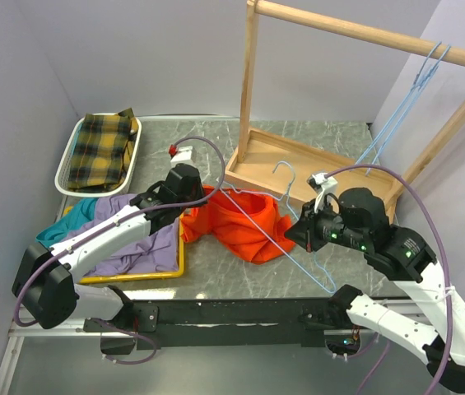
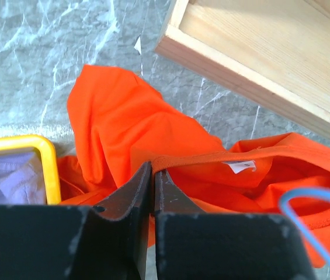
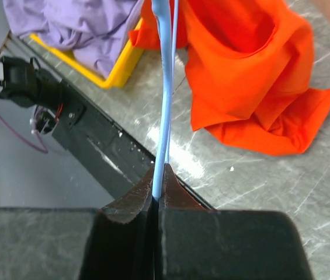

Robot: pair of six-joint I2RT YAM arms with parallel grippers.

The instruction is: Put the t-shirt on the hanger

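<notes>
The orange-red t-shirt (image 1: 240,222) lies crumpled on the marble table between the arms. My left gripper (image 1: 202,196) is shut on its collar edge; in the left wrist view (image 2: 152,169) the collar band runs from the jaws, with a white label (image 2: 239,167) inside the neck. My right gripper (image 1: 294,233) is shut on the light-blue wire hanger (image 1: 285,216), which lies across the shirt with its hook toward the wooden rack. In the right wrist view (image 3: 159,170) the wire (image 3: 165,87) rises from the jaws over the t-shirt (image 3: 252,76).
A wooden rack (image 1: 298,164) with a top rail stands at the back right; two more blue hangers (image 1: 405,107) hang on it. A yellow tray (image 1: 146,276) holds a purple garment (image 1: 133,239) over a teal one (image 1: 55,230). A white basket (image 1: 67,169) holds plaid cloth.
</notes>
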